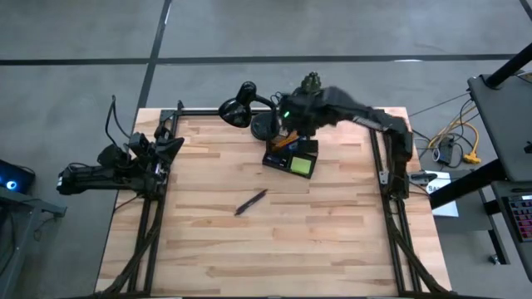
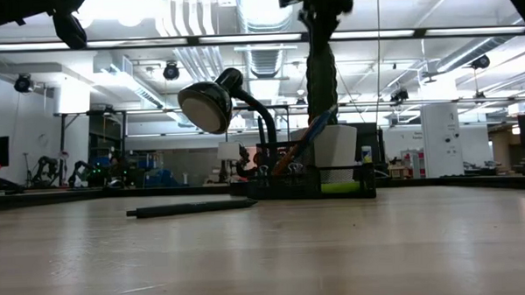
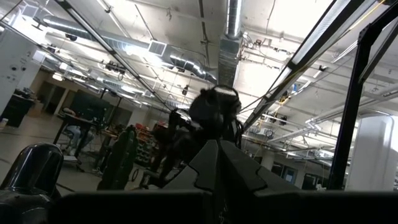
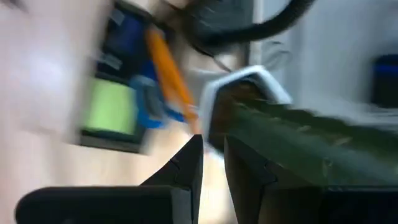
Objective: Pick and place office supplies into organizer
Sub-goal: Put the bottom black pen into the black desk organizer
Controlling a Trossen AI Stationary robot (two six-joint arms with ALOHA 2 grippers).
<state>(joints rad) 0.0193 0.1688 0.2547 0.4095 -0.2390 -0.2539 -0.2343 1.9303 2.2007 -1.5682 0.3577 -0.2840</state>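
Overhead and table-level cameras share the organizer (image 1: 293,155); the right wrist camera sits close.

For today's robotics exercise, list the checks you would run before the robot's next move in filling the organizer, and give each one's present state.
1. Organizer upright on the table: ok.
2. Lime-green sticky-note pad inside the organizer: ok.
3. Orange pencil in the organizer, leaning: ok.
4. Dark pen put away: not ok, it lies loose on the table.
5. Right gripper free of any item: ok, jaws slightly apart, nothing between them.
6. Left gripper parked at the table's left edge: ok.
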